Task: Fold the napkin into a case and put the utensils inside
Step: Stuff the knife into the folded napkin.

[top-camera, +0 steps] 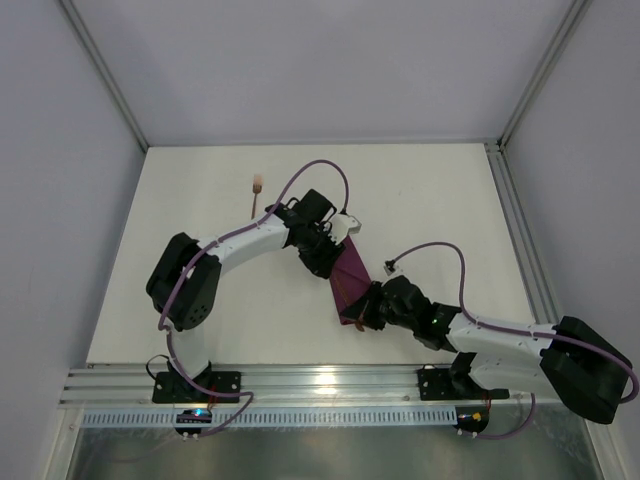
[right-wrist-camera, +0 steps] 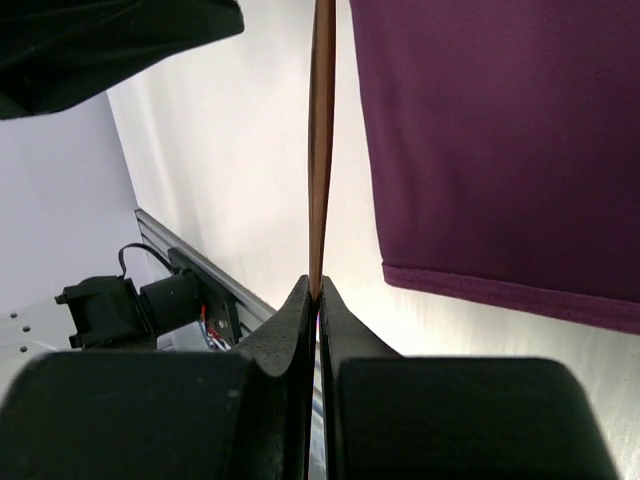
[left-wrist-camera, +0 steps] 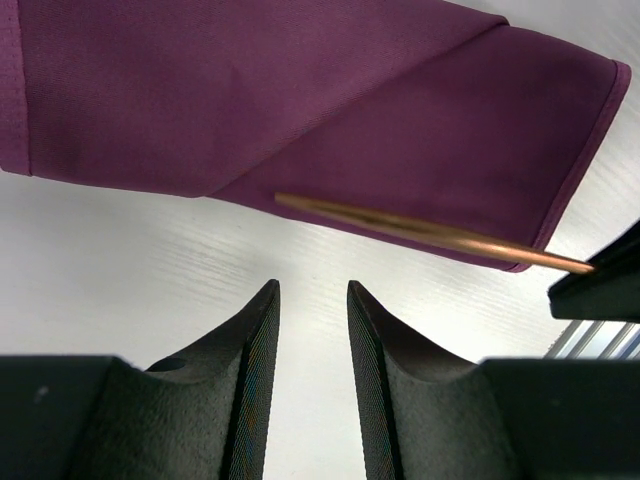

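The magenta-purple napkin is folded into a narrow case (top-camera: 352, 272) in the middle of the table. My right gripper (right-wrist-camera: 316, 285) is shut on the end of a thin copper utensil (right-wrist-camera: 321, 140), which runs along the case's (right-wrist-camera: 500, 140) left side. In the left wrist view the utensil (left-wrist-camera: 420, 230) lies across the case's (left-wrist-camera: 300, 90) lower fold, its far end in plain view over the cloth. My left gripper (left-wrist-camera: 312, 292) is open and empty, just beside the case over bare table. The fork (top-camera: 257, 194) lies apart at the back left.
The table (top-camera: 220, 328) is white, with grey walls behind and at the sides. An aluminium rail (top-camera: 320, 385) runs along the near edge. Both arms (top-camera: 250, 240) meet at the case, with the left gripper's body (right-wrist-camera: 120, 40) close above the right gripper.
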{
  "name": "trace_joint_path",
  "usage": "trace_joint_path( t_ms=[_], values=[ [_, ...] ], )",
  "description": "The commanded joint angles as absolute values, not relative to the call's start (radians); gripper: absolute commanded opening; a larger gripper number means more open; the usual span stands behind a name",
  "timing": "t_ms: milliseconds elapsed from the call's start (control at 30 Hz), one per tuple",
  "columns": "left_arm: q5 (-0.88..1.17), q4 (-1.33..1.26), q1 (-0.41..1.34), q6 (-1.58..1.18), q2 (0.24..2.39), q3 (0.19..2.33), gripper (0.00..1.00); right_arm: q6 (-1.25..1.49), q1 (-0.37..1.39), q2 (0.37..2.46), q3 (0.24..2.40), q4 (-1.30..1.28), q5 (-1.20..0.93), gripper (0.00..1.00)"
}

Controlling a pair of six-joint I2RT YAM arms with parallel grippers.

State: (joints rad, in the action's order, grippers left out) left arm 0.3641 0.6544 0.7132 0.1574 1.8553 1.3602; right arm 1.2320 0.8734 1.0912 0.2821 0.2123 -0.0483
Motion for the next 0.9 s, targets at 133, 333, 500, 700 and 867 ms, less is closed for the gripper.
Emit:
trace_joint_path(
  t_ms=[133,333,500,700,867],
  values=[
    [0.342,0.623,0.716,0.176,1.852,1.374,0.35,1.287,0.902,1.074,0.247,0.294,-0.023,0.03],
    [0.342,0.629,0.716,0.179,1.848,1.374,0.35,1.284,0.885,1.078,0.229,0.327,0.052,0.03],
    [0.342,0.634,0.716,0.184,1.844,1.371,0.34,1.315,0.877,1.074,0.193,0.365,0.074,0.03],
    [0.342,0.634,0.716,0.183,1.842,1.371,0.34,1.345,0.877,1.083,0.169,0.388,0.097,0.03],
    [0.347,0.638,0.716,0.179,1.841,1.379,0.34,1.341,0.865,1.126,0.201,0.388,0.144,0.03]
  ],
)
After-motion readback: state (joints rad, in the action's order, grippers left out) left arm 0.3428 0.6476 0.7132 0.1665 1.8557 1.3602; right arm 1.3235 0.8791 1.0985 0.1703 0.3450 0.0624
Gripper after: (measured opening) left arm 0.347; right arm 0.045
